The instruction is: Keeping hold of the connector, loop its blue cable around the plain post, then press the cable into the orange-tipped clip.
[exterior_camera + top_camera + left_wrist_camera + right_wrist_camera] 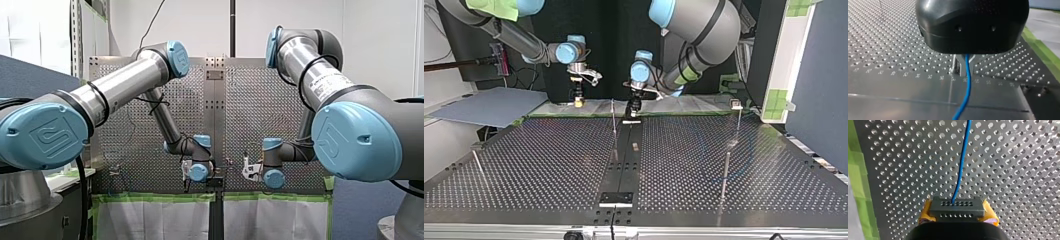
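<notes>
My right gripper is shut on a dark grey connector, which sits between its yellow pads. A blue cable leaves the connector and runs away over the perforated plate. My left gripper is black with metal fingers, and they are shut on the blue cable just above the plate. In the top view my right gripper hangs at the far edge left of centre. My left gripper is beside it at the centre seam. A thin plain post stands just in front of them.
More thin posts stand on the perforated table: one at the top view's right front, one with a small head at the right rear, and a leaning one at the left. A grey board lies beyond the far left edge.
</notes>
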You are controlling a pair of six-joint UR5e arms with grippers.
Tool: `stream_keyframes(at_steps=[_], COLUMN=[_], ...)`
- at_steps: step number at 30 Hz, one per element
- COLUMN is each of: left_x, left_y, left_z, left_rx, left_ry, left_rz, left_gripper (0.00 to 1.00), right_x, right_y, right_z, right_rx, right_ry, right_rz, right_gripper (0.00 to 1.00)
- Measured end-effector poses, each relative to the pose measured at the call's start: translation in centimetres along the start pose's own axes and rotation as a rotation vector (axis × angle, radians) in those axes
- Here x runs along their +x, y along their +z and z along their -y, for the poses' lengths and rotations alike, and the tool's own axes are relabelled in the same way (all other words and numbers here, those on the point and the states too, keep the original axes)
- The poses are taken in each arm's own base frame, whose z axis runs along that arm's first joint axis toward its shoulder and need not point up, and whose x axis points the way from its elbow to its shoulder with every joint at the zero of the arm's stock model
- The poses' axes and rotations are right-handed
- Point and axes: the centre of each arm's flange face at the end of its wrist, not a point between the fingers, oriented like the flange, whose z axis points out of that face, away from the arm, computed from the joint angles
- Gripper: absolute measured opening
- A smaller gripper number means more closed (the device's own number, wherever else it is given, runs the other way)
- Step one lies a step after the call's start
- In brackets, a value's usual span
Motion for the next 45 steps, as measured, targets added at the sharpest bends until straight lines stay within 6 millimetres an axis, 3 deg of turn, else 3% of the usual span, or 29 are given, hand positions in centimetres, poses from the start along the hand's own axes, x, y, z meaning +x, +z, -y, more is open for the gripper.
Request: stream_keyframes(at_steps=[10, 22, 35, 45], left_x=[-1.4, -2.2, -2.4, -2.5], left_y=[2.2, 3.6, 4.2, 4.2], left_z=[-0.8, -2.5, -3.6, -3.7], left_rx=[-0.005, -0.036, -0.075, -0.074], left_ry=[-0.003, 0.004, 0.01, 0.011], left_rz=[-0.006, -0.023, -0.037, -0.037], left_gripper=[0.02, 0.02, 0.02, 0.02], right_x=[0.5, -2.0, 0.3, 0.6], right_y=[1.9, 4.1, 8.7, 9.4], right_z=[-1.3, -2.8, -6.2, -7.2], right_rx=[-0.004, -0.012, -0.028, -0.02], right_ry=[0.013, 0.024, 0.052, 0.056], right_rz=[-0.025, 0.029, 0.005, -0.001], right_gripper=[0.0, 0.0, 0.0, 0.0])
